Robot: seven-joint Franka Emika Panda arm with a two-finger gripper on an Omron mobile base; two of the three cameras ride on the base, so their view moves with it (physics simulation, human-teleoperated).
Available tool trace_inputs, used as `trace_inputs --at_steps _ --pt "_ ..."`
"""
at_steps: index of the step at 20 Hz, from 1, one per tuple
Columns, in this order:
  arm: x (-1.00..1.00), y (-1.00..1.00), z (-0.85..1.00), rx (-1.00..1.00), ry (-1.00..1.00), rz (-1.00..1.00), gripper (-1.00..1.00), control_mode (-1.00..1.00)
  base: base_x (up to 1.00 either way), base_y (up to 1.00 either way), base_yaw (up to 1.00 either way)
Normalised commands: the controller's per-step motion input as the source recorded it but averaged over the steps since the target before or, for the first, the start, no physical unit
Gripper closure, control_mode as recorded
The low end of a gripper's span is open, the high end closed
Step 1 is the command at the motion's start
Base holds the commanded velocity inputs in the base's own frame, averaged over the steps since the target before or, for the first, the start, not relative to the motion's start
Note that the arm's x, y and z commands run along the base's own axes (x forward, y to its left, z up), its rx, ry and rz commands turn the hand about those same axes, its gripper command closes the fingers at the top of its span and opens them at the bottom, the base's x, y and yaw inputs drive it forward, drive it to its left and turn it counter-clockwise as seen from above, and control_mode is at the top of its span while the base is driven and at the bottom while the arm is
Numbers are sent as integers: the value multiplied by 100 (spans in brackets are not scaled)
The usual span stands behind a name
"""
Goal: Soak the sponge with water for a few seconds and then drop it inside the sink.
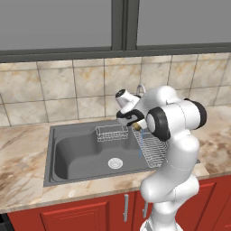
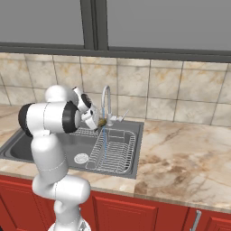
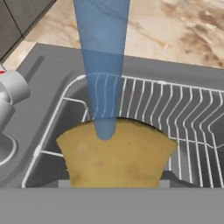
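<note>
My gripper (image 1: pixel 134 122) is shut on the sponge (image 1: pixel 136 127), a mustard-yellow block held under the curved silver faucet (image 2: pixel 106 100). In the hand view the water (image 3: pixel 103 65) falls as a pale-blue stream onto the top of the sponge (image 3: pixel 116 154), which hides my fingertips. From the right, the sponge (image 2: pixel 102 122) hangs above the dish rack, and the water (image 2: pixel 103 146) runs on down below it. The dark grey sink (image 1: pixel 72 151) lies under and to the left of the gripper, its round drain (image 1: pixel 115 163) uncovered.
A wire dish rack (image 2: pixel 115 151) fills the sink's right part, directly under the sponge. A small wire basket (image 1: pixel 111 132) hangs at the sink's back wall. Marble counter (image 2: pixel 180 153) stretches to the right; tiled wall and window stand behind.
</note>
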Motion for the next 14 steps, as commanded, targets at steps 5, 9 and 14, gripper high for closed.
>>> trace_inputs --at_steps 5,9,14 --pt "8 -18 0 0 0 0 100 -100 0 0 0" --pt "0 -1 0 0 0 0 100 -100 0 0 0" --pt "0 0 0 0 0 0 100 -100 0 0 0"
